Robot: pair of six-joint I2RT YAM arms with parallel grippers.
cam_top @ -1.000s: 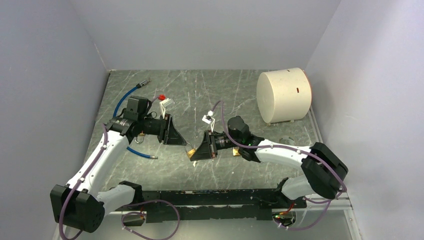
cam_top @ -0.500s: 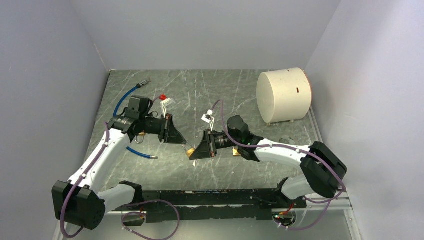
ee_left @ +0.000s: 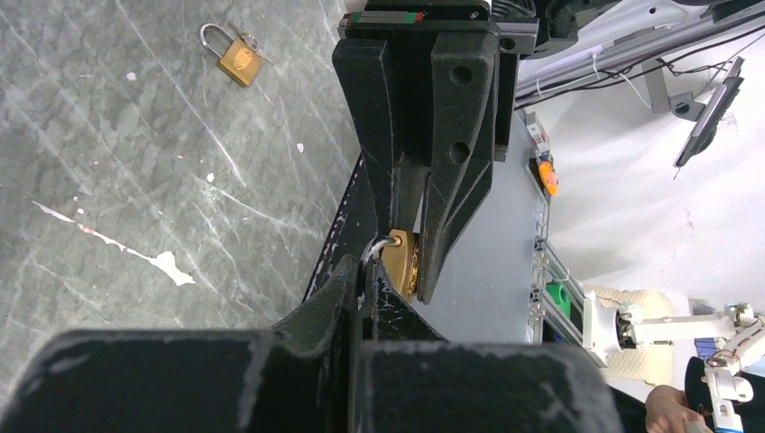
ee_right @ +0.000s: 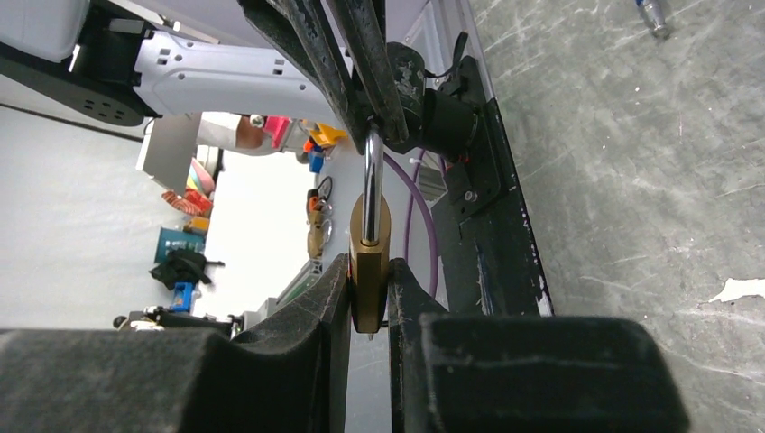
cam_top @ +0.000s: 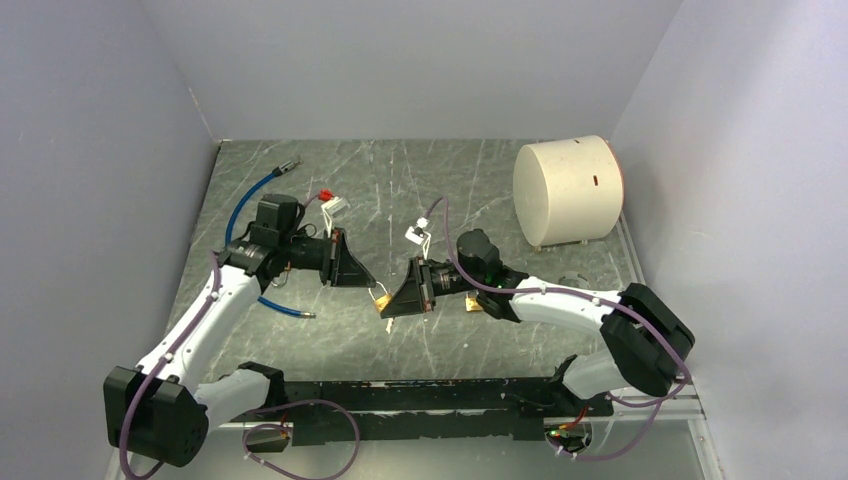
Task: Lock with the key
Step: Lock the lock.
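My right gripper (ee_right: 368, 267) is shut on the body of a brass padlock (ee_right: 370, 262), held above the table in the middle of the top view (cam_top: 381, 300). Its steel shackle (ee_right: 371, 180) points toward my left gripper (ee_left: 365, 271), which is shut on the shackle's end. In the left wrist view the brass body (ee_left: 400, 262) shows just past my fingertips, between the right gripper's fingers. A small metal tip pokes out under the lock body; I cannot tell whether it is the key.
A second brass padlock (ee_left: 236, 56) lies on the grey marbled table. A big white cylinder (cam_top: 567, 190) stands at the back right. A blue cable (cam_top: 250, 200) and small red and white connectors (cam_top: 328, 202) lie by the left arm.
The left gripper has edged right to the padlock and shut on its shackle. The right gripper has kept still with the lock body.
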